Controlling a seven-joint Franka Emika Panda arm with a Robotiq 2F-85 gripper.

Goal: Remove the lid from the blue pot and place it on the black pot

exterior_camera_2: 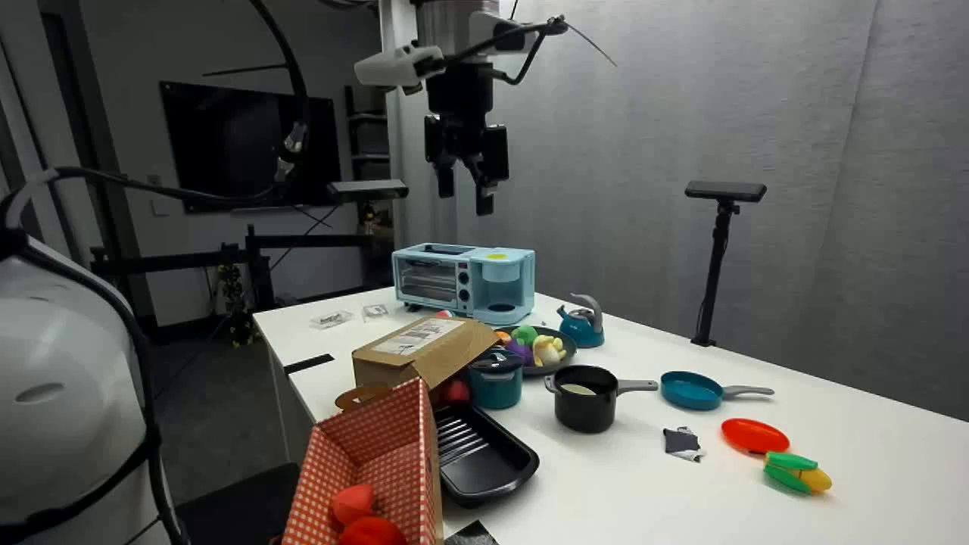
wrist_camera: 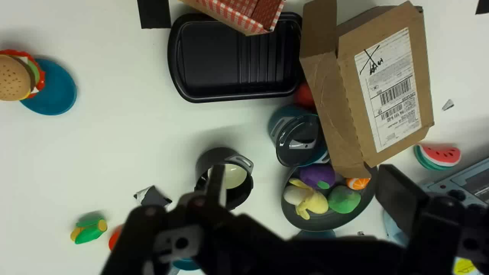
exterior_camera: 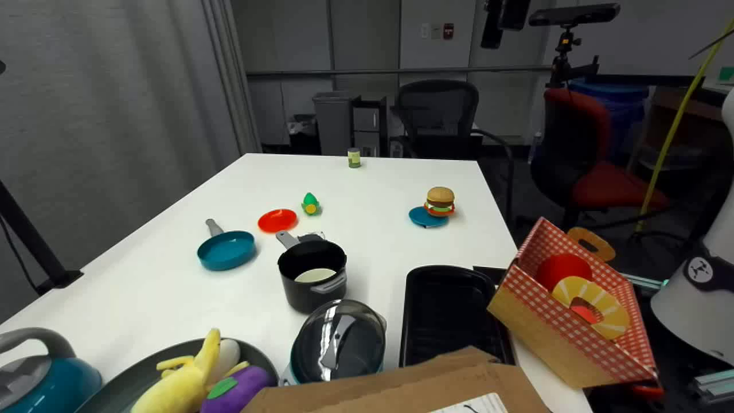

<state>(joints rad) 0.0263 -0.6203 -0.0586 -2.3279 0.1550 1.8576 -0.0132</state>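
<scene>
A robotics lab was suggested by a robot arm (exterior_camera_2: 68,378), a stand-mounted camera (exterior_camera_2: 725,191) and a mesh-backed office chair (exterior_camera: 437,109) near a white table (exterior_camera: 378,195).

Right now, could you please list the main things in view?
blue pot: one, teal, beside box
lid: one, smoky, on blue pot
black pot: one, black, near skillet
skillet: one, teal, near black pot
tray: one, black, beside basket
basket: one, red-checked, beside tray
box: one, brown, beside blue pot
dish: one, charcoal, holding toy food
kettle: one, teal, near dish
toaster oven: one, light-blue, near kettle
plates: two, red and teal, on table
hand: one, black, above table
</scene>
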